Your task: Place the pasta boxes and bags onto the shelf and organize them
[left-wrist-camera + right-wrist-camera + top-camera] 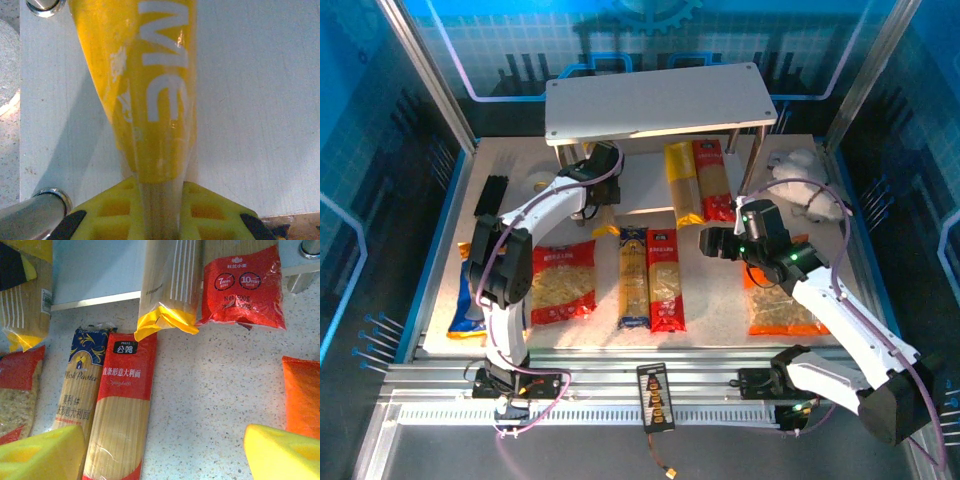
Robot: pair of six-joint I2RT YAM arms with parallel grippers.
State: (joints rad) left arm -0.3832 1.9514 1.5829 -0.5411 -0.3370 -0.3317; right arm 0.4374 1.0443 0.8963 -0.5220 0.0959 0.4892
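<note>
- Left wrist: the left gripper (159, 207) is clenched on the held yellow pack (150, 100). The pack's long axis runs straight away from the fingers across the lower board of the shelf (250, 100), near the board's left edge.
- Right wrist: the right gripper (162, 447) hangs released, fingers spread wide with nothing between them. On the worktop (215, 390) the blue-and-yellow pack (82, 390) and the loose red pack (122, 405) lie touching, lengthwise toward the shelf. The shelved yellow pack (170, 280) and the shelved red pack (240, 290) lie parallel, overhanging the board's near edge.
- Top external: the shelf stands at the worktop's far edge. The red bag (562, 282) lies left of the loose packs, the blue-yellow bag (470, 300) at the left edge, and the orange bag (780, 305) toward the right edge.
</note>
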